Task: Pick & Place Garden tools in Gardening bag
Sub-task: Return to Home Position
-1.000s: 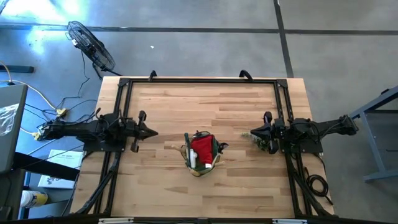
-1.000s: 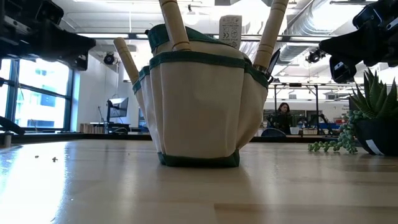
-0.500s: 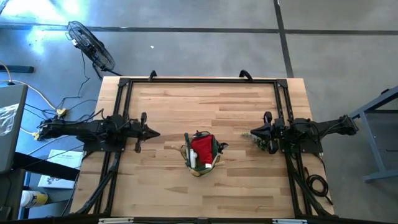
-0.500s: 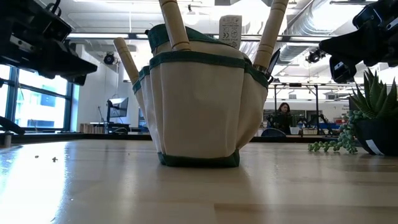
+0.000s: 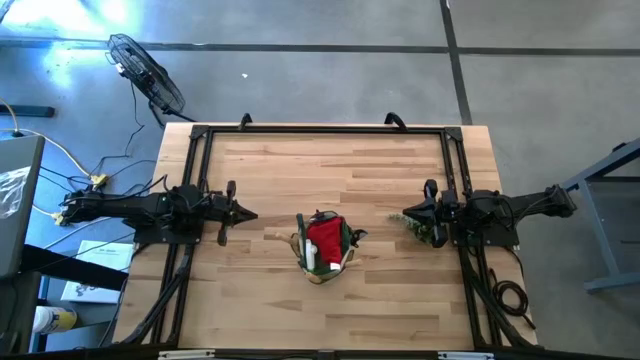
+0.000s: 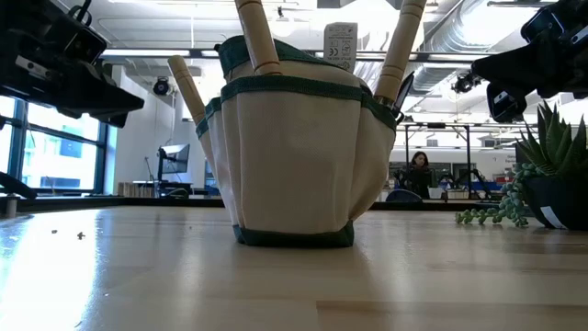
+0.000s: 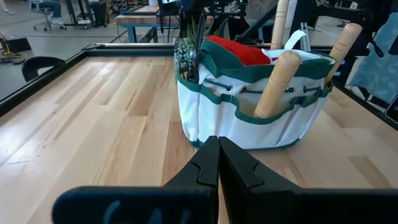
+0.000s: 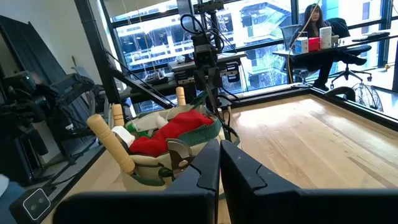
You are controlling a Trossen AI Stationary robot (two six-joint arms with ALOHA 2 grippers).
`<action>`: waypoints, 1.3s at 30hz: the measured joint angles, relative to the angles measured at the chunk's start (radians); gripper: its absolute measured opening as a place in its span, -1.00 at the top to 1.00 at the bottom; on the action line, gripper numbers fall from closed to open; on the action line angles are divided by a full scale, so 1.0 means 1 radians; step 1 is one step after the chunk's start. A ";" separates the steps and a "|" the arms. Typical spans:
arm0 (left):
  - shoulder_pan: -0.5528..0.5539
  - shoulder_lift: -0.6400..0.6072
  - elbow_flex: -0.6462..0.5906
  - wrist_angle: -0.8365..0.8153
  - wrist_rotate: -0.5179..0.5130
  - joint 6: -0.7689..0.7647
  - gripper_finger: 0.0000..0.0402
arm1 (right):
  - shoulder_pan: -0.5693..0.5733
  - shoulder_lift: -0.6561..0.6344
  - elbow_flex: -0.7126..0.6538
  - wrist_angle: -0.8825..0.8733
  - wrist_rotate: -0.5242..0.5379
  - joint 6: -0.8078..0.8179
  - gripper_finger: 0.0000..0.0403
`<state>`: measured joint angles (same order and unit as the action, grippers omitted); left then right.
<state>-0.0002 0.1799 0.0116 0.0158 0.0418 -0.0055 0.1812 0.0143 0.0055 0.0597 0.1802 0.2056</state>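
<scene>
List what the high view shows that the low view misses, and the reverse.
Only the high view: the red bundle inside the gardening bag, and the fan on the floor. Only the low view: the bag's pale side wall with green trim, wooden handles sticking up past its rim, a person in the room behind. Both: the bag standing between the left tool and the right tool.

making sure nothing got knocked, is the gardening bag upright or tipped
Upright. The gardening bag sits flat on its base on the table, and wooden tool handles stick up from its top and pockets.
</scene>
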 joint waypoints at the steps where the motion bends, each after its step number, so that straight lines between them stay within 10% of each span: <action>1: 0.000 0.000 0.000 0.000 0.000 0.000 1.00 | 0.000 0.000 0.000 0.000 0.000 0.000 0.98; 39: -0.026 -0.170 0.003 -0.013 -0.008 0.000 1.00 | 0.000 0.000 0.000 0.000 0.000 0.000 0.98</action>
<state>-0.0265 0.0101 0.0151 0.0029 0.0334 -0.0055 0.1814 0.0143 0.0059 0.0601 0.1802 0.2058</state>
